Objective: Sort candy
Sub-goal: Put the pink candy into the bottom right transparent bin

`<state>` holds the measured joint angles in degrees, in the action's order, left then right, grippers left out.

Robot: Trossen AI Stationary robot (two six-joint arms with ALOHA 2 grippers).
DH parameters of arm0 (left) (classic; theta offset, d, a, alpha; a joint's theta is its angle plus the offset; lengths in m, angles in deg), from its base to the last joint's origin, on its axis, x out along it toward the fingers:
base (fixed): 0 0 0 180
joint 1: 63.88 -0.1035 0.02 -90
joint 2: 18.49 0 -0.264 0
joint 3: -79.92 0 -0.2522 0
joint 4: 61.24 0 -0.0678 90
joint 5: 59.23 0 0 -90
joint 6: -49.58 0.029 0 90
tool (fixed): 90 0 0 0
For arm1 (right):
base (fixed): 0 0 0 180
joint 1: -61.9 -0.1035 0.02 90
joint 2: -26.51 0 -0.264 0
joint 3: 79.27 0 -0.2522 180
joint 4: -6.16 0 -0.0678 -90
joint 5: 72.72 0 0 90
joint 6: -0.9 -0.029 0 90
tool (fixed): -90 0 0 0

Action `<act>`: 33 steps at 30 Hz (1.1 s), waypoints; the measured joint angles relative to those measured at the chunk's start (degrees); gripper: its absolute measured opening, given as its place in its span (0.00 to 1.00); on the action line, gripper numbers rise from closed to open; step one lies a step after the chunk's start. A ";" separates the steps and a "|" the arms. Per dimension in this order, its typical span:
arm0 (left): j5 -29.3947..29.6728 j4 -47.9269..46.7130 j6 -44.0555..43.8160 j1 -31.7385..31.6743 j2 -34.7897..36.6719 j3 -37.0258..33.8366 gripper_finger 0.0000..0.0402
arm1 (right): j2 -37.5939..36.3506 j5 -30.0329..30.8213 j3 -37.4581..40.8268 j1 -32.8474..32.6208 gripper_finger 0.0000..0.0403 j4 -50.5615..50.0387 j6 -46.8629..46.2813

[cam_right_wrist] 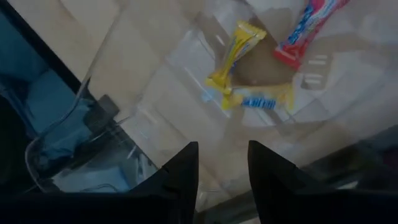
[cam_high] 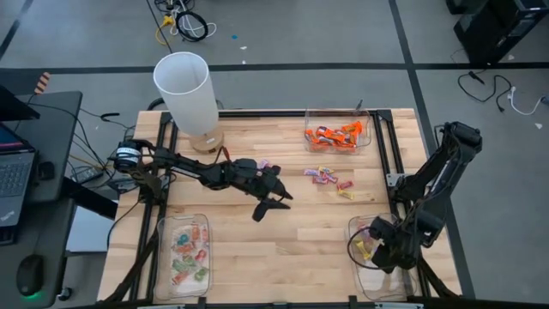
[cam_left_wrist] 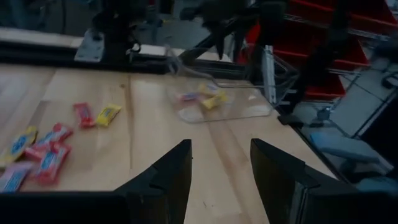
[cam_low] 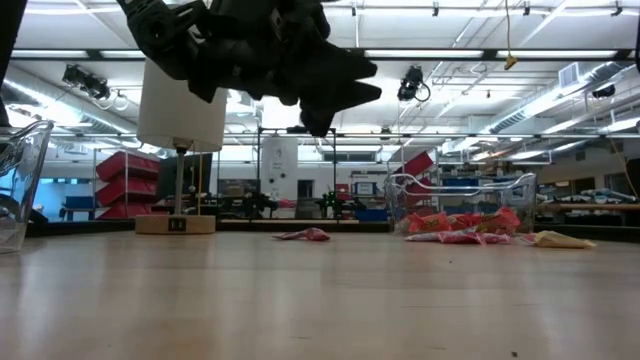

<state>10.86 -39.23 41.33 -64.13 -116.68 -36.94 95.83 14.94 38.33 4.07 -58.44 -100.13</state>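
Standing by the table, I see the right gripper [cam_high: 383, 249] poised over the clear tray [cam_high: 367, 287] at the lower right of the high view, its two fingers parted a little with nothing between them; in its own wrist view a few yellow and pink sweets [cam_right_wrist: 239, 43] lie on the tray floor just beyond the fingertips. The left gripper [cam_high: 273, 202] hangs above the middle of the table, fingers partly open and empty, clear of the wood in the low view. The loose candy [cam_high: 330, 179] still to be sorted sits in a small scatter right of centre, with one stray piece [cam_high: 264, 163] nearer the left arm. An orange batch fills the tray at upper right [cam_high: 337, 136], and a mixed pale lot lies in the tray at lower left [cam_high: 190, 253]. A white lamp [cam_high: 184, 90] stands at the upper left. These sweets look feather-light, with crinkly, slick wrappers that would skid across the wood if nudged sideways. I would take each one across its narrow body, coming straight down with fingertips on both long sides, rather than by the floppy twisted ends.
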 joint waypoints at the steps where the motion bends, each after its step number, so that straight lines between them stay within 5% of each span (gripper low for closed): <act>1: 0.59 -0.49 -0.70 0.00 0.00 0.00 0.42 | 0.00 0.53 -0.80 0.24 0.31 -0.84 0.76; 16: 26.94 -12.30 -4.89 -0.47 -0.04 -0.02 0.42 | 0.00 19.44 -15.09 6.96 0.30 -4.57 23.76; 19: 28.58 -18.18 -9.40 -1.65 -0.04 -0.02 0.42 | 0.00 21.88 -18.39 8.62 0.30 -6.10 29.38; 33: 40.81 -49.20 -16.11 -6.59 -0.04 6.17 0.41 | 0.00 21.93 -24.11 18.36 0.30 -8.22 48.52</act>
<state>51.67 -88.43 25.22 -70.72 -116.72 -30.77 95.83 36.87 14.21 22.43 -66.65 -51.60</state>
